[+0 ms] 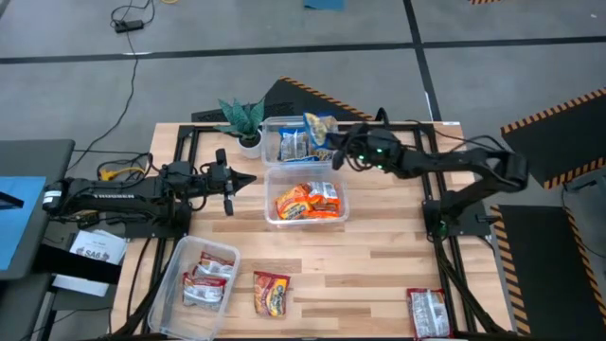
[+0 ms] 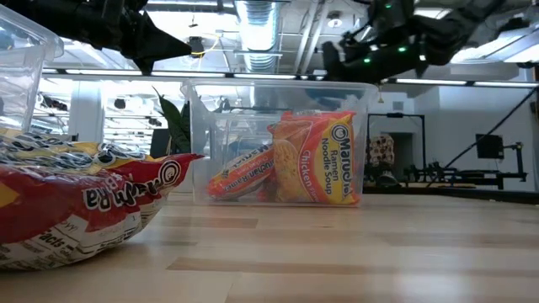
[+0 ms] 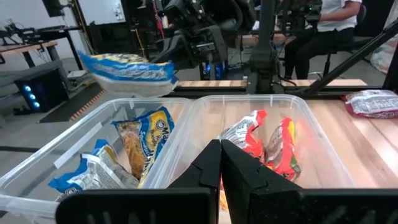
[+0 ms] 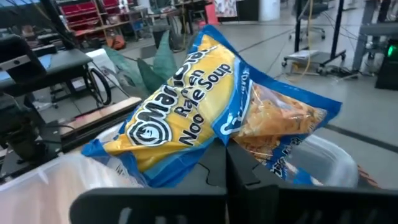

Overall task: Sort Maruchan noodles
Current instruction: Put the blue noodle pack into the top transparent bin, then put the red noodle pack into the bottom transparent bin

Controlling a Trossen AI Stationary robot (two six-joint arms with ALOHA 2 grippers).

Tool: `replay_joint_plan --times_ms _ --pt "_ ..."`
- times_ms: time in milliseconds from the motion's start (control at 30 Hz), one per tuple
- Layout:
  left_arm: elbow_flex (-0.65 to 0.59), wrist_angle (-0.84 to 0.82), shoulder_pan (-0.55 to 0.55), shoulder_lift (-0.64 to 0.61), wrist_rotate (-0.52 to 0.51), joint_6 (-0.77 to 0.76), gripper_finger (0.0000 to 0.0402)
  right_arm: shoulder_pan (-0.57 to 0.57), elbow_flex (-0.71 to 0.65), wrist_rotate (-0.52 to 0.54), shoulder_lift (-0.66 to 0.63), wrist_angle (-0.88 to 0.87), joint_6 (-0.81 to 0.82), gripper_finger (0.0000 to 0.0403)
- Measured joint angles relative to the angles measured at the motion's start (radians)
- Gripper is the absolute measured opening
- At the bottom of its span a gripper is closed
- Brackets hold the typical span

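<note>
The sorting looks well under way but not finished. The right gripper [image 1: 333,150] hangs over the far tub [image 1: 284,126], and its fingers [image 4: 239,163] are closed on a blue-and-yellow packet [image 4: 211,106], which sticks up and outward from between them, crumpled at the pinch; in the left wrist view the same packet [image 3: 127,70] hangs in the air above that tub's rim. Below the fingers, the far tub already holds several blue-and-yellow packets [image 3: 140,140], so this one appears to be on its way to join them and only the release seems left for it. The middle tub [image 1: 276,216], just nearer than the held packet, holds the orange-red packets [image 1: 308,201], lying together inside its walls; the low view shows them leaning against the clear side [image 2: 286,168]. The near-left tub [image 1: 170,284] holds red-and-silver packets [image 1: 206,280]. Two packets are not yet sorted, as far as can be seen: an orange-red one [image 1: 272,293] lies on the bare worktop [image 1: 379,265] just beside the near-left tub, and a red-and-silver one [image 1: 428,312] lies at the near right corner, well apart from any fingers. The left gripper [image 1: 230,183] waits beside the middle tub, its fingers [image 3: 242,177] pressed together and empty, pointing toward the divide between the two tubs. By this reckoning, one drop and two more pickups remain.
</note>
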Motion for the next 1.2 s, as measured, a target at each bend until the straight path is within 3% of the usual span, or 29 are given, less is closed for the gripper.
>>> replay_joint_plan --times_ms 167,367,500,667,867,967,1067,1200 --pt "0.000 0.000 0.000 0.000 0.000 0.000 0.0000 0.026 0.100 0.001 0.110 0.025 -0.019 0.0046" --pt "0.000 -0.002 0.000 0.000 0.000 0.000 0.0000 0.029 0.148 0.015 0.139 0.015 -0.068 0.0119" --pt "0.000 -0.007 0.000 0.000 0.000 0.000 0.0000 0.029 0.148 0.015 0.084 -0.030 -0.073 0.0184" --pt "0.000 -0.007 0.000 0.000 0.000 0.000 0.0000 0.056 0.148 0.014 -0.037 -0.218 -0.117 0.0242" --pt "0.000 -0.008 0.000 0.000 0.026 -0.032 0.0000 0.144 0.148 0.014 -0.195 -0.544 -0.143 0.0254" --pt "0.000 0.000 -0.001 0.016 0.161 -0.052 0.0000 0.207 0.148 0.015 -0.245 -0.681 -0.127 0.0255" --pt "0.000 0.062 -0.030 0.067 0.271 -0.075 0.0006 0.275 0.148 0.035 -0.266 -0.761 -0.083 0.0255" --pt "0.019 0.170 -0.111 0.185 0.265 -0.077 0.0039 0.365 0.147 0.139 -0.259 -0.806 -0.048 0.0255"
